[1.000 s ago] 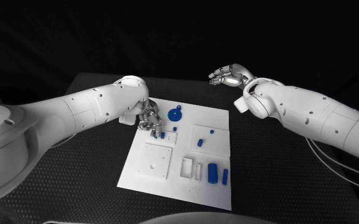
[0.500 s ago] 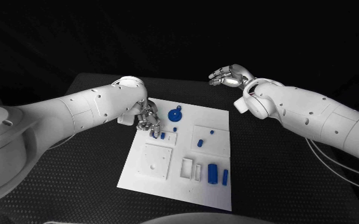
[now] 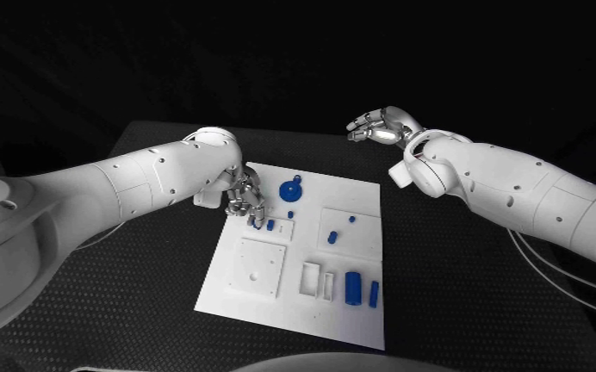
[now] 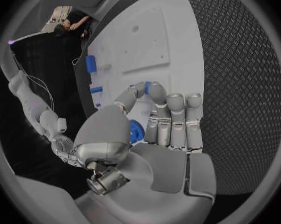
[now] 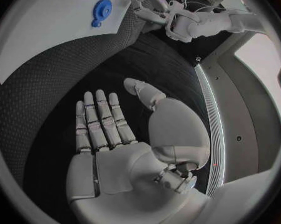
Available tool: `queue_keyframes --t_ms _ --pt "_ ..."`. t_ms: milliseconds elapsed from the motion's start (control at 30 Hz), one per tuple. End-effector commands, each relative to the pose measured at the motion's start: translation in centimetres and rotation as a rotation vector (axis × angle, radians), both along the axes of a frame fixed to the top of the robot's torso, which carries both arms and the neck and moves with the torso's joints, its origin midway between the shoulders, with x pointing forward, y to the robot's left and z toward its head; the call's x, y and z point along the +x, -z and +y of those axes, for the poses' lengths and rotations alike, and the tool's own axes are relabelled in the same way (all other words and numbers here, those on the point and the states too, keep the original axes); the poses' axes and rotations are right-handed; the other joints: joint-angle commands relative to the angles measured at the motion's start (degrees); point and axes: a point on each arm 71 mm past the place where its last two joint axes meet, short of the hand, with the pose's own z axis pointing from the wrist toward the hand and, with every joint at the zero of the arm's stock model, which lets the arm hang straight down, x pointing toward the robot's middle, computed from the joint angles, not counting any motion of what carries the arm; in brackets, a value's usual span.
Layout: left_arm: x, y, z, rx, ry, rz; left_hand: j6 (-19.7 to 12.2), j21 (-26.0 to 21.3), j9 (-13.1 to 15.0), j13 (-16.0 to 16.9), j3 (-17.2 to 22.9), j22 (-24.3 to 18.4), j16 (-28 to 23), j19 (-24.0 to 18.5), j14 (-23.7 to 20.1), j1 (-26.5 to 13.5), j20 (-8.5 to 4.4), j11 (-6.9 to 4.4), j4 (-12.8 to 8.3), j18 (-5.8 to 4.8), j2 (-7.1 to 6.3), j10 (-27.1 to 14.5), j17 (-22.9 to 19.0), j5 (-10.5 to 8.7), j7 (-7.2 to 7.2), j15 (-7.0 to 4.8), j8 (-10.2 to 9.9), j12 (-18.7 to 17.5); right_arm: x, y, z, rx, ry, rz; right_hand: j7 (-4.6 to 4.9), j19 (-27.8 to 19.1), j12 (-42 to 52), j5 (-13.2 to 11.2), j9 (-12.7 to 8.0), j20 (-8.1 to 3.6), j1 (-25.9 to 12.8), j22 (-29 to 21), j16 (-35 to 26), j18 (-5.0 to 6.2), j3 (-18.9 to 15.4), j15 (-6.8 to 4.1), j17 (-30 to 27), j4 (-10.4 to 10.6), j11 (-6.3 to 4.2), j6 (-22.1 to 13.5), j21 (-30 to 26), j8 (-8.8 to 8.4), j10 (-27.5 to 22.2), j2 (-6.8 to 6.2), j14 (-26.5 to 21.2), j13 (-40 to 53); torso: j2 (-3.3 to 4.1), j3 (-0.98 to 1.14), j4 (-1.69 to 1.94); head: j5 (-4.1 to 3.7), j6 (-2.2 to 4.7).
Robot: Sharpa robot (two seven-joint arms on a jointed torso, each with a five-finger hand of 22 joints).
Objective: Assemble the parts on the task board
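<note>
The flat white rectangular task board [image 3: 255, 290] lies at the middle of the black textured worktop [image 3: 112, 303], its sides running roughly from 12 o'clock down to 6 o'clock in the head view.

The left robot hand [image 3: 245, 201] hangs over the board's 10 o'clock edge, fingers pointing down and drawn close together above a small blue peg [image 3: 270, 225] that stands by a little raised white block. From the left wrist camera the fingers [image 4: 172, 119] lie side by side with the thumb curved in toward them; a small blue part is pinched between them.

Just beside that hand, toward 2 o'clock from it, sits a round blue disc-shaped part [image 3: 291, 189], with a tiny blue stud [image 3: 291, 213] below it. Further toward 4 o'clock a short blue cylinder [image 3: 332, 237] rests on a raised white square, and two longer blue bars [image 3: 353, 284] lie side by side near the board's 5 o'clock corner.

The right robot hand [image 3: 380, 125] is raised well apart from the board, past its 1 o'clock corner, palm exposed, fingers spread and holding nothing; the right wrist camera shows the same bare palm [image 5: 109, 134].
</note>
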Motion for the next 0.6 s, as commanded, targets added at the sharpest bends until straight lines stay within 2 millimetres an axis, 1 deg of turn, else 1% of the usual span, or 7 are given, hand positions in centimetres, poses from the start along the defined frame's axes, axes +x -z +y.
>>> queue_keyframes --t_ms 33,300,500,600 --pt "-0.02 0.77 1.0 0.07 -0.014 -0.033 0.43 0.24 0.4 -0.07 5.17 0.89 0.21 -0.04 0.2 0.41 -5.81 -0.69 -0.46 0.74 1.03 -0.1 -0.05 0.33 -0.33 -0.37 0.3 0.27 -0.06 -0.01 0.13 -0.002 -0.018 -0.003 0.13 0.1 -0.09 0.02 -0.08 -0.08 0.24 0.08 0.17 -1.16 -0.22 0.13 -0.09 -0.18 0.04 0.18 -0.3 0.3 0.3 0.05 -0.08 -0.06 0.01 0.04 -0.04 0.03 -0.02" --pt "0.01 0.6 1.15 0.063 -0.021 -0.029 0.54 0.3 0.49 -0.06 5.19 0.91 0.31 0.01 0.27 0.38 -5.84 -0.73 -0.47 0.76 0.97 -0.02 -0.04 0.56 -0.37 -0.39 0.31 0.37 -0.07 -0.02 0.14 -0.002 -0.018 -0.004 0.13 0.1 -0.09 0.02 -0.08 -0.07 0.24 0.11 0.18 -1.17 -0.23 0.12 -0.09 -0.18 0.04 0.19 -0.33 0.3 0.3 0.06 -0.08 -0.06 0.0 0.1 -0.04 0.13 -0.04" --pt "0.06 0.47 1.23 0.057 -0.026 -0.025 0.64 0.36 0.58 -0.05 5.22 0.92 0.42 0.05 0.34 0.36 -5.86 -0.78 -0.49 0.78 0.89 0.05 -0.01 0.8 -0.42 -0.4 0.32 0.46 -0.1 -0.03 0.14 -0.002 -0.02 -0.003 0.12 0.11 -0.09 0.02 -0.09 -0.07 0.24 0.13 0.18 -1.17 -0.23 0.12 -0.1 -0.19 0.04 0.2 -0.35 0.3 0.3 0.05 -0.09 -0.06 0.0 0.07 -0.06 0.16 0.01" --pt "0.02 0.43 1.28 0.042 -0.035 -0.014 0.69 0.38 0.61 -0.05 5.23 0.93 0.47 0.05 0.36 0.36 -5.87 -0.79 -0.49 0.79 0.85 0.08 -0.01 0.9 -0.44 -0.4 0.33 0.5 -0.09 -0.03 0.11 -0.002 -0.019 -0.003 0.12 0.11 -0.09 0.02 -0.09 -0.07 0.24 0.14 0.18 -1.17 -0.23 0.12 -0.1 -0.19 0.04 0.2 -0.37 0.31 0.3 0.05 -0.09 -0.07 0.01 0.11 -0.02 0.19 0.01"
